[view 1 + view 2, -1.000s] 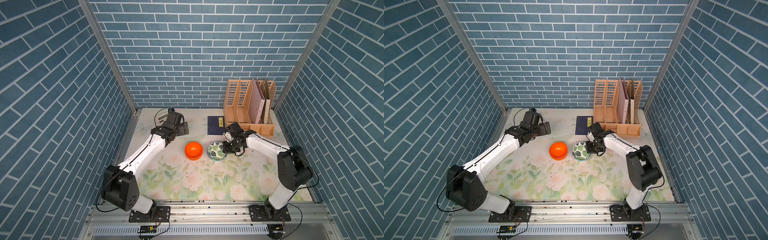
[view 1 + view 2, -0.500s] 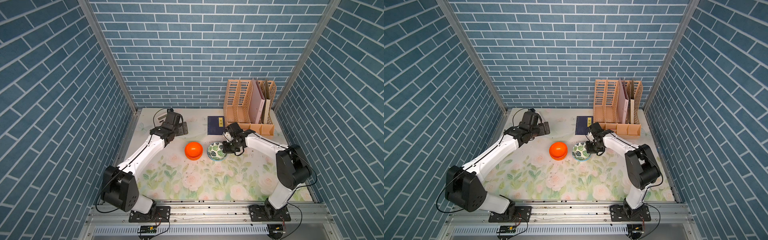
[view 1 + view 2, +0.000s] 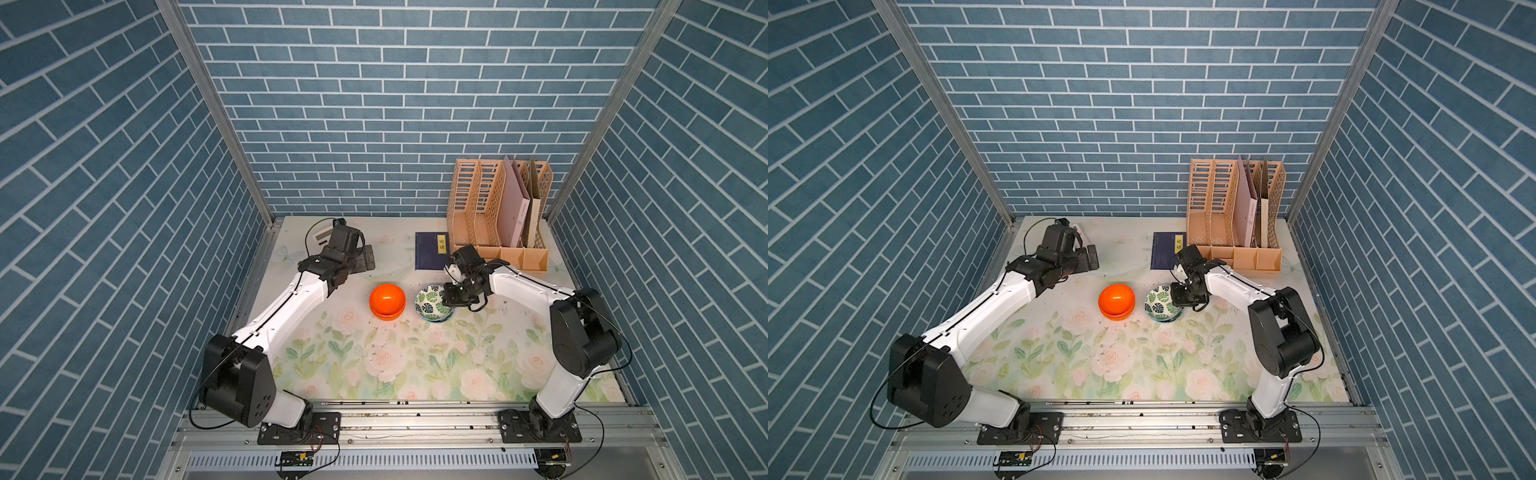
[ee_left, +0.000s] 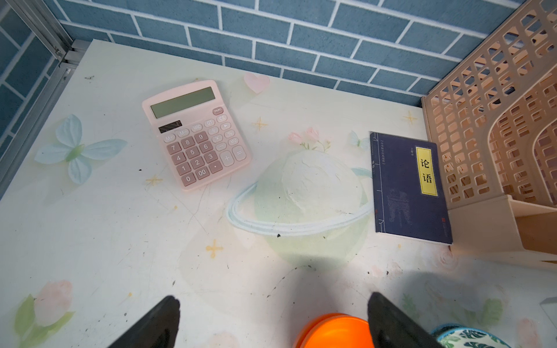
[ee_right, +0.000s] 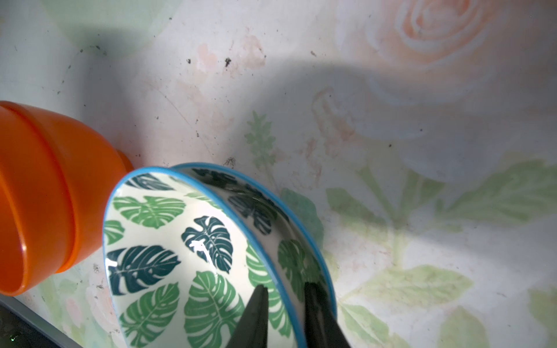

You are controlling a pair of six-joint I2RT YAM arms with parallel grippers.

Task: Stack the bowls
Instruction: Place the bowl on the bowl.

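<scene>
Two orange bowls [image 3: 387,300] sit nested one in the other at the middle of the flowered table [image 3: 374,365], and just beside them, on the right arm's side, two leaf-print bowls [image 3: 430,303] sit nested as well. The right gripper [image 5: 284,289] stands narrow astride the upper one's blue rim, one finger inside and one outside, but whether it pinches the wall or merely flanks it cannot be told. The left gripper [image 4: 272,298] hangs wide and empty over the table behind the orange bowls, near a pink calculator [image 4: 196,135], touching no bowl.
</scene>
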